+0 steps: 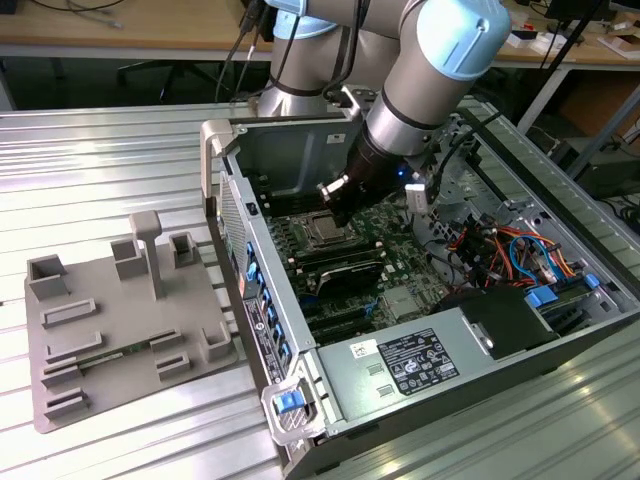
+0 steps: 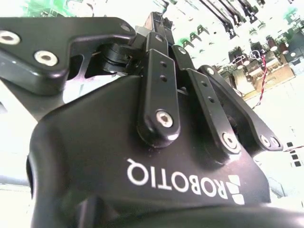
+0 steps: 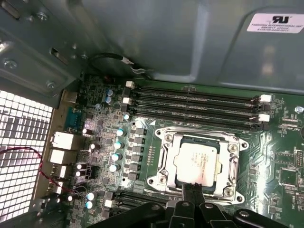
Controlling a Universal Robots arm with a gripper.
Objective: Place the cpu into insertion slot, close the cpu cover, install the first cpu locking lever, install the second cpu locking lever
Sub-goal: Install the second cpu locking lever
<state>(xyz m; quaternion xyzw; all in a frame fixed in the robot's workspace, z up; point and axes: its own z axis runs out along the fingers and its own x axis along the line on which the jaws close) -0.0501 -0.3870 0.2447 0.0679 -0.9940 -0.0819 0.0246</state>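
1. The fingers (image 3: 192,190) look pressed together with no gap, their tips at the 6 o'clock edge of the slot (image 3: 164,183) in the first wrist view; whether they pinch anything there is too small to tell.
2. The gripper (image 1: 342,215) hangs inside the open case (image 1: 300,400), just above the board (image 1: 400,270) in the exterior view.
3. The cpu (image 3: 197,163) lies flat in the slot, its pale top showing. So placing it looks done.
4. The cover (image 3: 232,164) seems folded down around the chip as a silvery frame, so that step is probably done too.
5. The levers are hard to pick out. I cannot tell whether either is latched; judged from this, both lever steps may be left.
6. In the second wrist view the gripper's black body blocks the fingertips, and the board behind is washed out.
7. The slot's 6 o'clock edge is partly hidden by the fingers in the first wrist view.
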